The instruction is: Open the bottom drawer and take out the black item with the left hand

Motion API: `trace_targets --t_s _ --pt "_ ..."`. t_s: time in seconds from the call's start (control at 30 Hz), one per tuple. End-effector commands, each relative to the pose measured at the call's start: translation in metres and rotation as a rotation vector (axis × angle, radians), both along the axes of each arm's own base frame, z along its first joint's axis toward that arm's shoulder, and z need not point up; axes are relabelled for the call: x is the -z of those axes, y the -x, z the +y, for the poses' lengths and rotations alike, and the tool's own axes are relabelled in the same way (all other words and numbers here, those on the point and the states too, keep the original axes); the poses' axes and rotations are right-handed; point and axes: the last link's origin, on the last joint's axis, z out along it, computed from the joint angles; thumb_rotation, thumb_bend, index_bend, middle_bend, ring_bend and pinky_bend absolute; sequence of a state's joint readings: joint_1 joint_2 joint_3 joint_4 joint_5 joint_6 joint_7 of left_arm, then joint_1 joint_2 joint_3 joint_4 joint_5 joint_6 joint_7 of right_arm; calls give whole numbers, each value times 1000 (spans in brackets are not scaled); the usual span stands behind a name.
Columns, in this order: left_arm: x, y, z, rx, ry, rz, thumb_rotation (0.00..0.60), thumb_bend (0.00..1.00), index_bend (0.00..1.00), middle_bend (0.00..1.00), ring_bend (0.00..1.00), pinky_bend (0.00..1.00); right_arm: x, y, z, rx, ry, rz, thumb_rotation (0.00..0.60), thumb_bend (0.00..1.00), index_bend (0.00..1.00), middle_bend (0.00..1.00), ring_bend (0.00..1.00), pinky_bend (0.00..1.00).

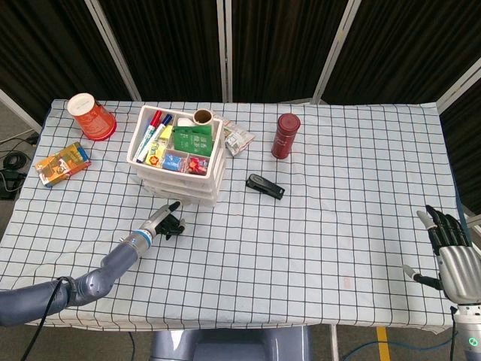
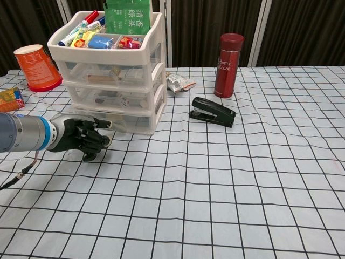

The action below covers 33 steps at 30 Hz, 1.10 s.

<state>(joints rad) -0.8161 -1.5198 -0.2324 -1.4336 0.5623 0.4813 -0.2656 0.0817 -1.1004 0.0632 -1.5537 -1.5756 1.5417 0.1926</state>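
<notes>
now left hand [image 2: 81, 139], fingers curled on nothing, sits just before the bottom drawer [image 2: 116, 117].

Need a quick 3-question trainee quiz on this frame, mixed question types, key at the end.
1. True or false: the bottom drawer of the white plastic drawer unit is pulled fully out.
2. Which hand is at the unit's base? A) left hand B) right hand
3. Fill in: the black stapler lies on the table in front of the red ____.

Key: 1 false; 2 A; 3 bottle.
</notes>
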Motion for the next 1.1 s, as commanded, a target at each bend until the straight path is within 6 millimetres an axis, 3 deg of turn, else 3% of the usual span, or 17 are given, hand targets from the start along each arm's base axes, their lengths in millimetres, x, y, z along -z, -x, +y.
trace_targets --t_s 0.03,0.43,0.6,1.1 --pt "-1 2 -5 6 3 -1 600 736 229 919 911 755 0 0 0 -2 0 1 600 24 13 0 0 0" --pt "-19 27 -24 32 -87 30 600 748 233 919 911 755 0 -2 1 -7 4 0 600 24 13 0 0 0" --pt "-28 31 -26 -14 -103 -26 600 748 167 919 911 755 2 -3 2 -9 -1 7 600 23 13 0 0 0" --pt "-23 31 -17 -181 -27 -245 600 779 95 919 911 755 2 -3 2 -9 0 7 600 24 13 0 0 0"
